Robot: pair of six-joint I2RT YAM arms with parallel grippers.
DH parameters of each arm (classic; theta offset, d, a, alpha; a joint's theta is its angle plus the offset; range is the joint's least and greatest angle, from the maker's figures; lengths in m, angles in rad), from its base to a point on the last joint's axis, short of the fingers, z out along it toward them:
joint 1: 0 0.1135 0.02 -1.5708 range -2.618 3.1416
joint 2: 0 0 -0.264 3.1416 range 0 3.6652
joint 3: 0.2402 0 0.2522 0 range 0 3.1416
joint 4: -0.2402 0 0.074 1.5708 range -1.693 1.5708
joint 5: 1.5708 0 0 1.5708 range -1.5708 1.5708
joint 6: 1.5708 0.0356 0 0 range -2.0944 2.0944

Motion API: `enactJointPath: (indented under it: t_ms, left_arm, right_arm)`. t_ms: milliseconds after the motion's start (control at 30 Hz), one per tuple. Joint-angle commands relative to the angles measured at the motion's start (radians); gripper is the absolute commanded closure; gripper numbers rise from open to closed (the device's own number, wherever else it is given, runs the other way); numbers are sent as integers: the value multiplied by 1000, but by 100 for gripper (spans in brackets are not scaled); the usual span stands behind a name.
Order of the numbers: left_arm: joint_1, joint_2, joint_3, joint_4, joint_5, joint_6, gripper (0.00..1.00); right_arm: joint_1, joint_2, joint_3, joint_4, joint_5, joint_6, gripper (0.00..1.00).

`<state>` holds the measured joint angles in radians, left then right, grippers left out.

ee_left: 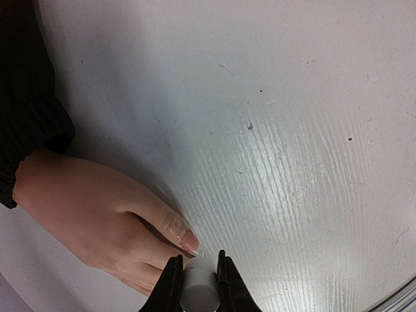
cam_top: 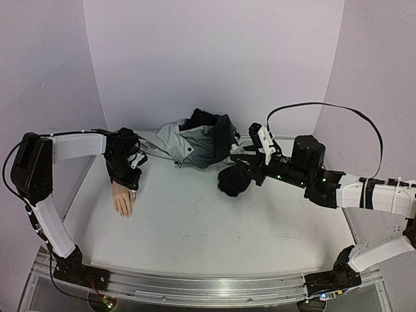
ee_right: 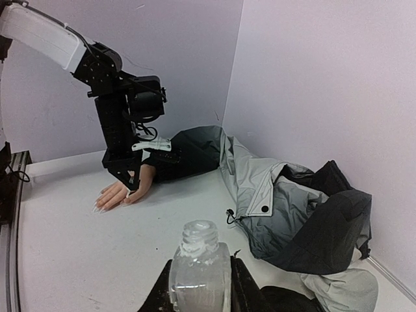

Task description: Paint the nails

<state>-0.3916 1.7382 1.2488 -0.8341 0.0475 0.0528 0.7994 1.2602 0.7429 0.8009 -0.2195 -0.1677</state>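
Currently the left gripper (ee_left: pixel 198 261) clamps a small white cap (ee_left: pixel 199 291) just beside the nails (ee_left: pixel 190 242) of the mannequin hand (cam_top: pixel 122 198) lying on the table's (cam_top: pixel 208 240) left side; the right gripper (ee_right: pixel 200 276) grips a clear glass bottle (ee_right: pixel 198 239).

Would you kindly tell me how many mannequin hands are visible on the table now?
1. The mannequin hand lies palm down at the left of the table, emerging from the jacket sleeve, under the left gripper. Another might be hidden in the bunched jacket.
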Motion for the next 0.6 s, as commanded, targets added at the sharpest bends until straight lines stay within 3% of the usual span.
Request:
enactJointPath:
  t_ms: [0,567]
  left_arm:
    - [12,9,6,26,-22,10,100]
    - [17,24,3,30,-24,12,100]
  right_arm:
    - [4,-4,1,83,-11,4,100]
    - [4,4,1,83,-12,4,100]
